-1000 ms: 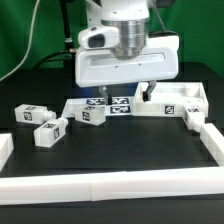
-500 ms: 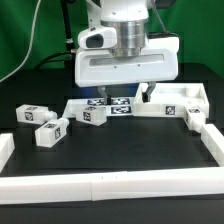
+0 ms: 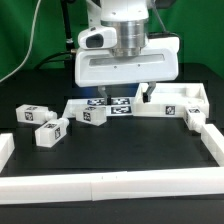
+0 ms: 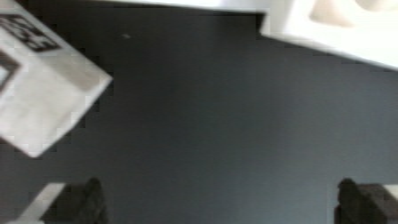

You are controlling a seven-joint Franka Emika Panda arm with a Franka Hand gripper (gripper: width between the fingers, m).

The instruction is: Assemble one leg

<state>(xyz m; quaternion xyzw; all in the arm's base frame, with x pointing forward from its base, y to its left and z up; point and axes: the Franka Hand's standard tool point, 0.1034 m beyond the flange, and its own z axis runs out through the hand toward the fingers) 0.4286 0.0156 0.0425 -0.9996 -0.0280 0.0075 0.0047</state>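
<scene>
Three white leg blocks with black tags lie on the dark table: one [image 3: 32, 114] and another [image 3: 50, 133] at the exterior view's left, a third [image 3: 93, 115] nearer the middle. A fourth tagged block [image 3: 193, 120] lies at the right. A white square top part [image 3: 172, 102] sits at the back right; its corner also shows in the wrist view [image 4: 338, 25]. My gripper [image 3: 122, 95] hangs above the table between the blocks and the top part. In the wrist view it [image 4: 224, 205] is open and empty over bare dark table.
The marker board [image 3: 110, 104] lies under the gripper at the back. A white tagged leg block shows in the wrist view. White walls [image 3: 110, 185] run along the front and the right side [image 3: 212, 140].
</scene>
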